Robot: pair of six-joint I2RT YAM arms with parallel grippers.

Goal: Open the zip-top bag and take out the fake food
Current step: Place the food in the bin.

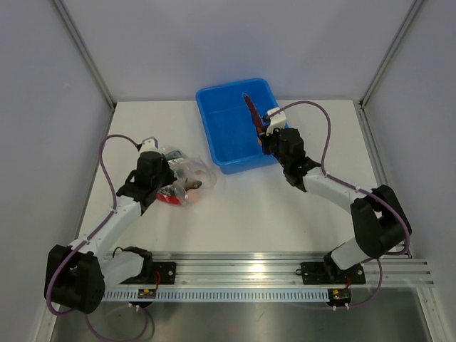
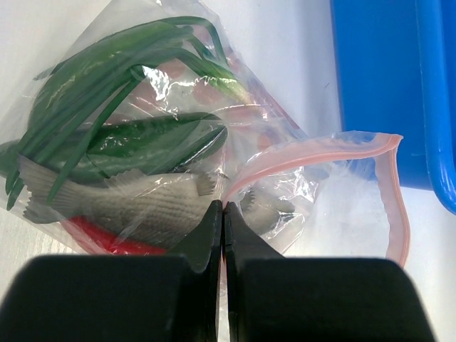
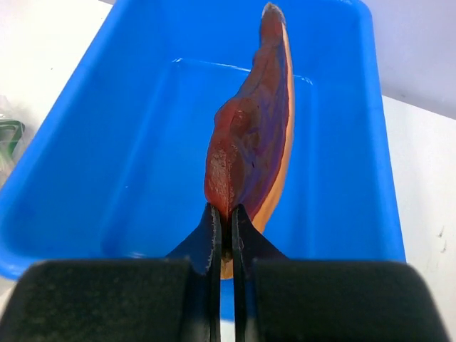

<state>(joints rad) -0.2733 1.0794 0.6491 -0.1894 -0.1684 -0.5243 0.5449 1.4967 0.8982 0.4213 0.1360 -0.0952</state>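
- The left gripper pinches the zip-top bag on the worktop; the bag mouth gapes beside its tips, a grey fish inside
- The right gripper clamps one red piece of fake food above the blue tub
- Emptying is under way; next, probably release, then reach into the mouth

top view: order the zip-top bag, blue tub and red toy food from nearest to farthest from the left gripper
1. zip-top bag: right at the left gripper, on its right side.
2. blue tub: farther back and to the right, its left wall closest.
3. red toy food: held by the right gripper over the tub's right part.
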